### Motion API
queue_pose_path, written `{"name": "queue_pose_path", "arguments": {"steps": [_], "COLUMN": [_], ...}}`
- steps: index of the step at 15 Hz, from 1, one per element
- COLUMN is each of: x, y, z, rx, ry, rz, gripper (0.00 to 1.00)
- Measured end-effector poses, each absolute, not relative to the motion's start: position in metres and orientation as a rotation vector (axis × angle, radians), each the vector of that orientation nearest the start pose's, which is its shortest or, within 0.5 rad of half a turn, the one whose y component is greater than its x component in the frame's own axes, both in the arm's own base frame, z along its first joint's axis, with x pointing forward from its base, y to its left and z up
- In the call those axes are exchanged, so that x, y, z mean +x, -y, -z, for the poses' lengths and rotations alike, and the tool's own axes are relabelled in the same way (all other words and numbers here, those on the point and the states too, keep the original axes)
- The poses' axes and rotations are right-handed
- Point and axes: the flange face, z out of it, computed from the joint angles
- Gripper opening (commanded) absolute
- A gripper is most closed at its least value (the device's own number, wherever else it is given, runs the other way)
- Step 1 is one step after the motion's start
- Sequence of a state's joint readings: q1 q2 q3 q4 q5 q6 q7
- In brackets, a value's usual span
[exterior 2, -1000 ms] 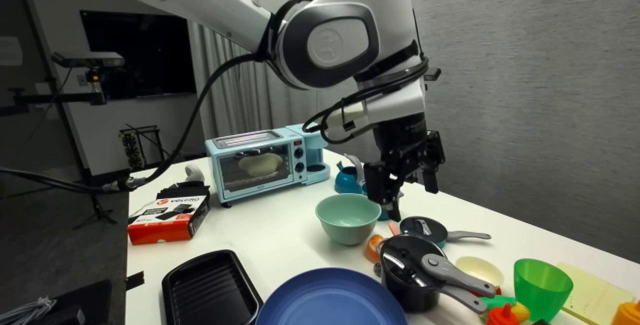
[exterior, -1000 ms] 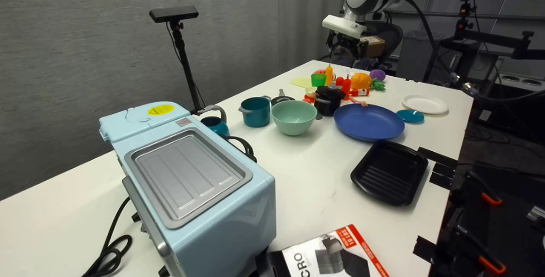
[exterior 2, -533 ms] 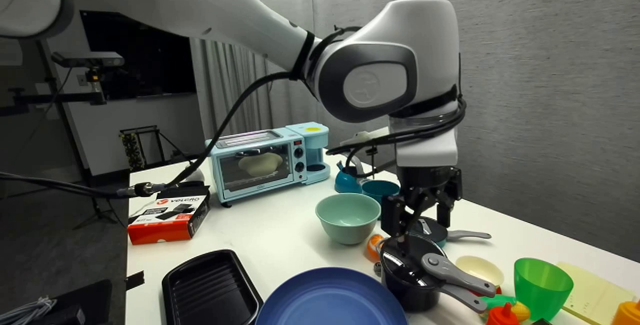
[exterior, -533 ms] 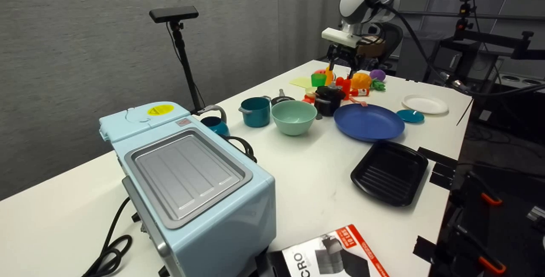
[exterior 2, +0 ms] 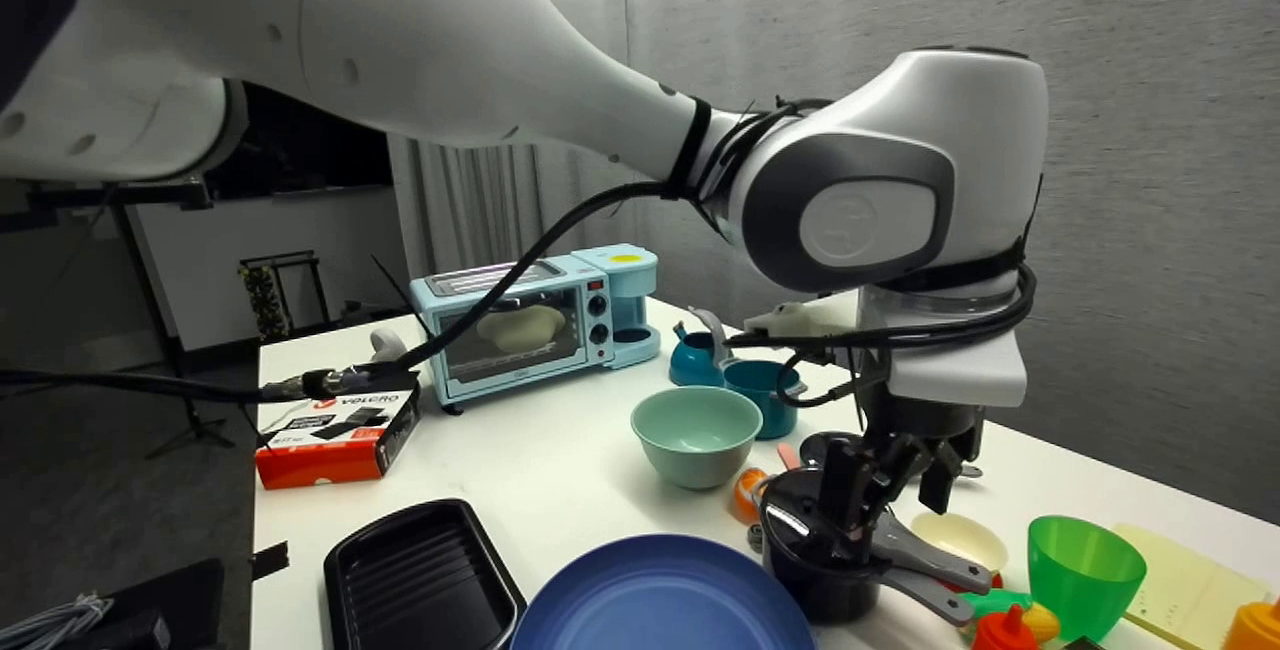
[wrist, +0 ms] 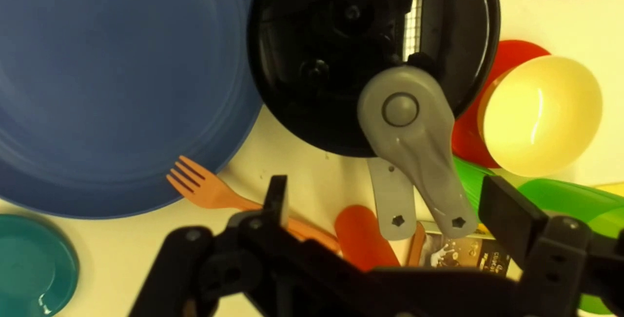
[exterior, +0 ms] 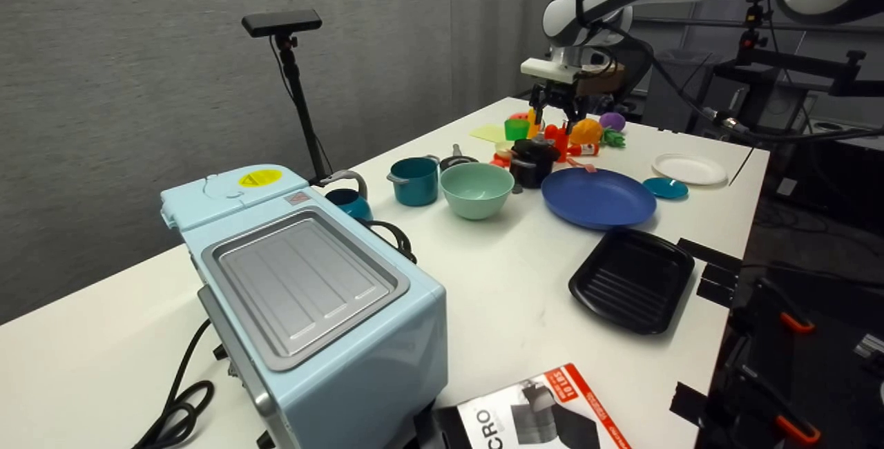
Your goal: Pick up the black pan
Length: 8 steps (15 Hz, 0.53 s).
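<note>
A round black lidded pan [wrist: 312, 63] with two grey handles [wrist: 414, 136] stands on the table, one handle on the lid and one below it. It also shows in both exterior views [exterior: 530, 173] [exterior 2: 825, 600]. My gripper [wrist: 385, 185] is open and empty, pointing down. In the wrist view both handle ends lie between its fingers. In an exterior view the gripper [exterior 2: 895, 528] hangs over the pan's handle side and hides part of the lid. Its height above the handles is hard to tell. A black rectangular ridged pan [exterior: 632, 280] lies apart from it.
A blue plate [wrist: 112, 88] with an orange fork [wrist: 209, 190] at its rim sits beside the pan. A cream bowl [wrist: 546, 117], green cup [exterior 2: 1085, 575], red bottle [exterior: 561, 141] and mint bowl [exterior 2: 695, 435] stand close by. A light blue oven [exterior: 359, 338] is farther off.
My gripper has come down and, in an exterior view, moved right from near the mint bowl to over the lidded pan's handles. It has gone from tilted to nearly upright. The pan has not moved.
</note>
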<state>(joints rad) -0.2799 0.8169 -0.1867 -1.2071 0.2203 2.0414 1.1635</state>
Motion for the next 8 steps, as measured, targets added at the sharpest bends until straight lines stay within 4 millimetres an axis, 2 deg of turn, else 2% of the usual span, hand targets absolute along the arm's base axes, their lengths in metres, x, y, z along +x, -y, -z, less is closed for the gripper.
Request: {"name": "queue_pose_path", "arguments": {"steps": [3,6,7,8], "x": [0.713,0.727,0.731,0.734], "y": [0.295,0.292,0.290,0.290], "z": [-0.278,-0.274,-0.275,-0.275], "rx": [-2.069,-2.025,-2.016,-2.008], "ry": [-2.277,-2.300,-2.302,-2.305], "rz": [0.025,0.065,0.078,0.086], "gripper": [1.00,0.98,0.77,0.74]}}
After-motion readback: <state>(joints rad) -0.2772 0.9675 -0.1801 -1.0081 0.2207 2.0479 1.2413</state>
